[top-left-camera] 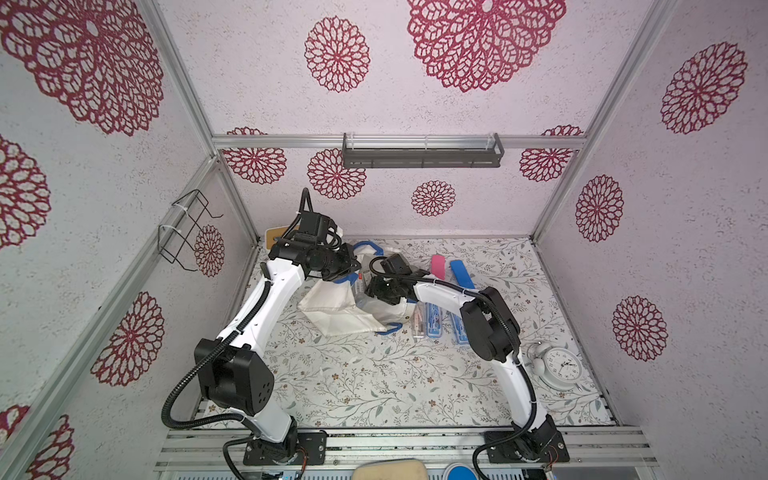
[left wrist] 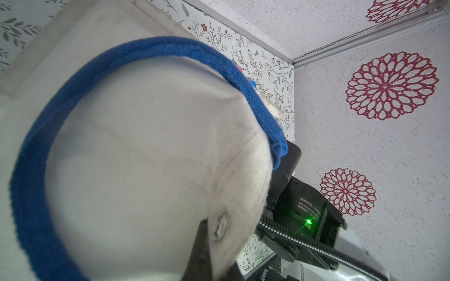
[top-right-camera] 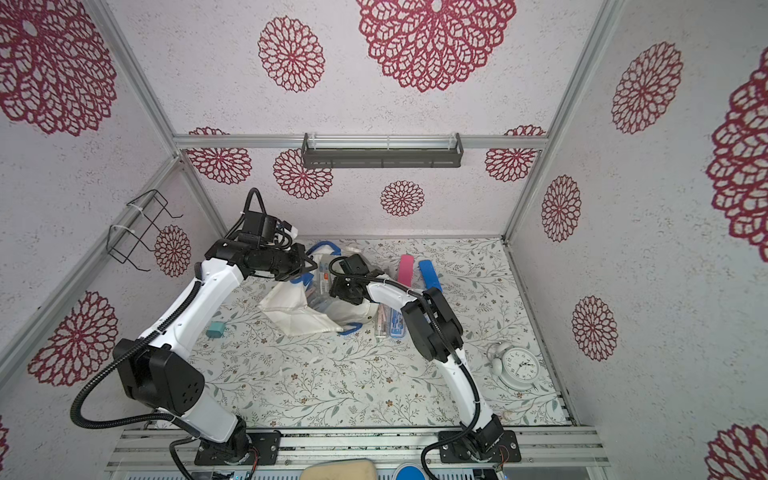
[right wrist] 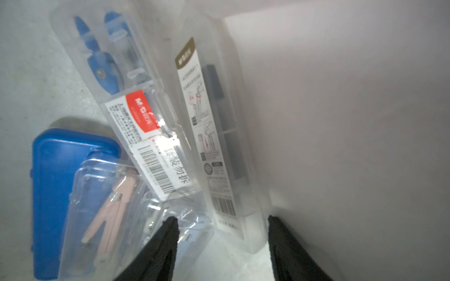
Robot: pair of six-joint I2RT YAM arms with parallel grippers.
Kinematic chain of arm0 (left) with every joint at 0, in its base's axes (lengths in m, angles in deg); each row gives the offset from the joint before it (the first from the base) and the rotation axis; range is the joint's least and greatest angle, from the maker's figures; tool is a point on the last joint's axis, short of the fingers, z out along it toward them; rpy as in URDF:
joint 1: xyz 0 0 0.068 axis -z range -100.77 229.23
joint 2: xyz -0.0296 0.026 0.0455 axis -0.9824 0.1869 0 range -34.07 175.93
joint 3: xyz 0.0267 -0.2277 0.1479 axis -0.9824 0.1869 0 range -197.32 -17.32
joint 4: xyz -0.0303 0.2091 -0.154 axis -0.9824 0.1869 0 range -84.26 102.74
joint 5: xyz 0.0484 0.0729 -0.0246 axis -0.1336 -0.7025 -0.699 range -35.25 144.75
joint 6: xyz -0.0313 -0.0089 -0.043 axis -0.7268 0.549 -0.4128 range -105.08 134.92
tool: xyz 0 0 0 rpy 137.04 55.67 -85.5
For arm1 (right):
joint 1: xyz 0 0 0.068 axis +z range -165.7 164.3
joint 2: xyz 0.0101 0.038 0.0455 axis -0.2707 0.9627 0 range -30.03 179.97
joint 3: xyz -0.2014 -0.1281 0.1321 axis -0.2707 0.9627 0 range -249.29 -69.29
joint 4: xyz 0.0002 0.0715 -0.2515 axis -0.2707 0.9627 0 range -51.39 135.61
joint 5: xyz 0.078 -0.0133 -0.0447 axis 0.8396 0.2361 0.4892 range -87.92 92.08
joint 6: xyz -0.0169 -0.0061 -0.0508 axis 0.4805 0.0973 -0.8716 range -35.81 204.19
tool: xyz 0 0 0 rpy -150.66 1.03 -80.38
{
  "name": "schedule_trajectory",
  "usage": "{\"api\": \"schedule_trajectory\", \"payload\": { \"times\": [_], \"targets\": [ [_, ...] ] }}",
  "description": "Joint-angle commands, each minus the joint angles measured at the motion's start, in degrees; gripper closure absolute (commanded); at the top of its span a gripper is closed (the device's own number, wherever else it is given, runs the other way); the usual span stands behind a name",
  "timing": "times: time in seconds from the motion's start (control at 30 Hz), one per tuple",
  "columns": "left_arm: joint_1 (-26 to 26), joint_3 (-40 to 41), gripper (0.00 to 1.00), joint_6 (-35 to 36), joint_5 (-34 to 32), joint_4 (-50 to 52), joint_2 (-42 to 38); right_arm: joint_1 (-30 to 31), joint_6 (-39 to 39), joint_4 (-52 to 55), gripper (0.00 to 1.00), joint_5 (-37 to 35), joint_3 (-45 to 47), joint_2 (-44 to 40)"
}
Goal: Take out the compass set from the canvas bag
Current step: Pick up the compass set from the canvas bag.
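Observation:
The cream canvas bag (top-left-camera: 332,309) (top-right-camera: 291,311) lies slumped at mid-table in both top views. My left gripper (top-left-camera: 352,266) (left wrist: 209,243) is shut on the bag's cloth rim near a blue handle (left wrist: 146,48) and holds the mouth up. My right gripper (top-left-camera: 370,291) (right wrist: 222,217) is inside the bag, open. Several compass set cases lie in there: a frosted case with a brown label (right wrist: 219,146) whose end sits between the fingers, a clear case with a red label (right wrist: 131,102), a clear case with a pink compass (right wrist: 109,206) and a blue case (right wrist: 53,194).
Three compass cases (top-left-camera: 419,326) (top-left-camera: 459,330) lie on the table right of the bag, under the right arm. A pink case (top-left-camera: 437,266) and a blue case (top-left-camera: 461,274) lie behind. A white alarm clock (top-left-camera: 559,365) stands front right, and a tan-topped box (top-left-camera: 275,235) sits in the back left corner.

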Motion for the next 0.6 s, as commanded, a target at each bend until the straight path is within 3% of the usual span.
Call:
{"api": "schedule_trajectory", "payload": {
  "times": [0.0, 0.1, 0.23, 0.4, 0.47, 0.57],
  "targets": [
    [0.26, -0.41, 1.00, -0.75, 1.80, -0.50, -0.57, -3.67, 8.71, -7.29, 0.42, 3.47, 3.84, 0.50],
    [0.49, -0.35, 1.00, -0.79, 1.64, -0.35, -0.54, -4.24, 11.10, -10.32, 0.44, 4.58, 6.44, 0.28],
    [0.81, -0.37, 1.00, -0.95, 1.42, -0.26, -0.57, -4.35, 12.79, -10.69, 0.33, 5.18, 6.92, 0.62],
    [1.33, -1.02, 1.00, -1.20, 1.15, -0.27, -0.30, -4.35, 17.28, -13.66, 0.29, 7.83, 6.81, 2.10],
    [1.49, -1.24, 1.00, -1.27, 1.07, -0.16, -0.17, -4.44, 18.86, -15.31, 0.31, 8.66, 6.79, 2.70],
    [1.79, -1.41, 1.00, -1.33, 0.81, -0.08, -0.22, -4.59, 22.45, -21.12, 0.45, 10.78, 7.96, 3.43]
  ]
}}
